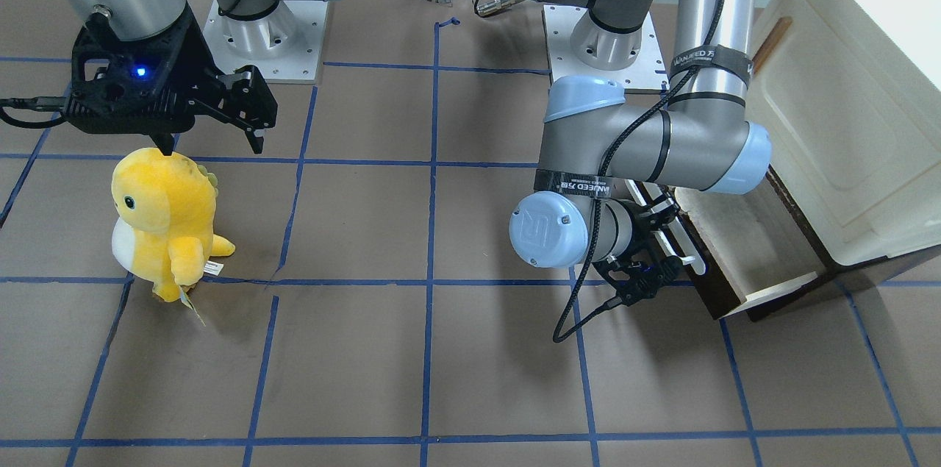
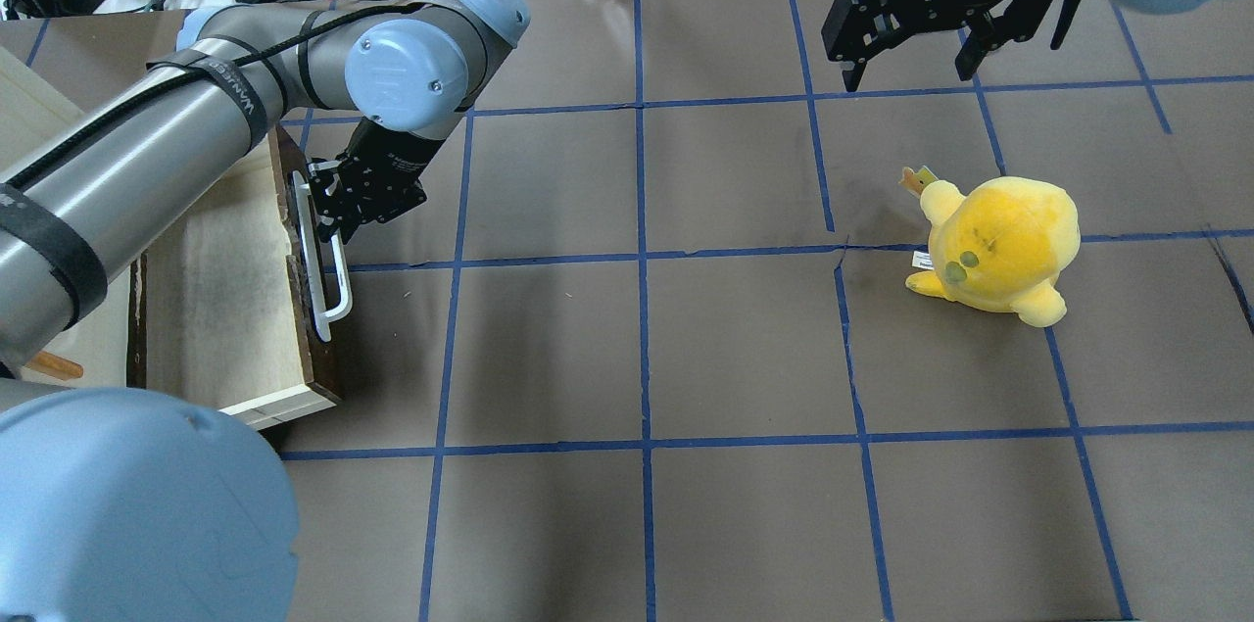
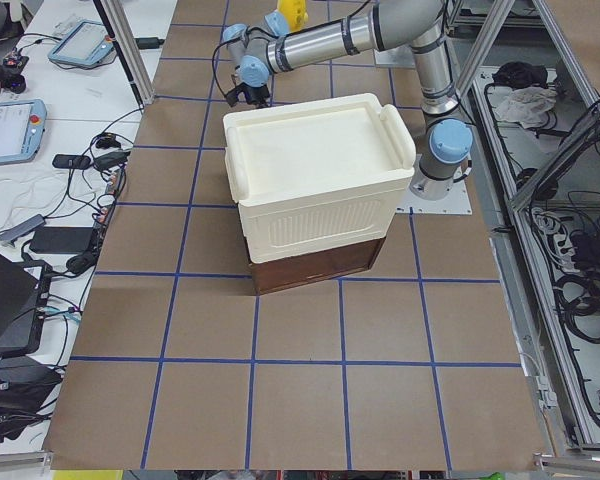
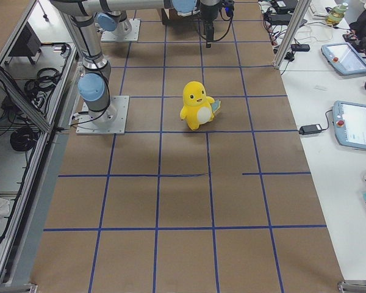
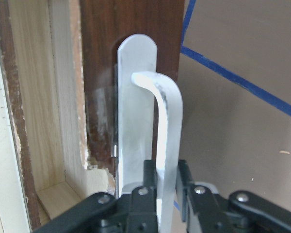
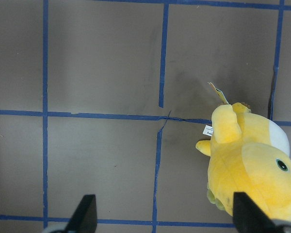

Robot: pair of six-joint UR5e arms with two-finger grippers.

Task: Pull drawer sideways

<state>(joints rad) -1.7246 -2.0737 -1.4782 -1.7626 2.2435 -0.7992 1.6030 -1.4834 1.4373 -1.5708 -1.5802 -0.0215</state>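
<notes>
- Brown tabletop (image 2: 637, 348) with blue tape grid; I see the drawer (image 2: 225, 309) pulled open from the cream cabinet (image 3: 310, 190).
- My left gripper (image 5: 164, 187) pinches its white handle (image 5: 167, 121).
- My right gripper (image 2: 911, 73) hangs wide open near a yellow plush (image 2: 999, 245).

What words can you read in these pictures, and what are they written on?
"WANJEED": on the black strap around the grey arm tube.
"UR": logo on the blue joint cap.
"Adaptive": on the body of the right gripper; the rest of that line is too blurred to read.
The plush toy's tag: too small to read.
</notes>
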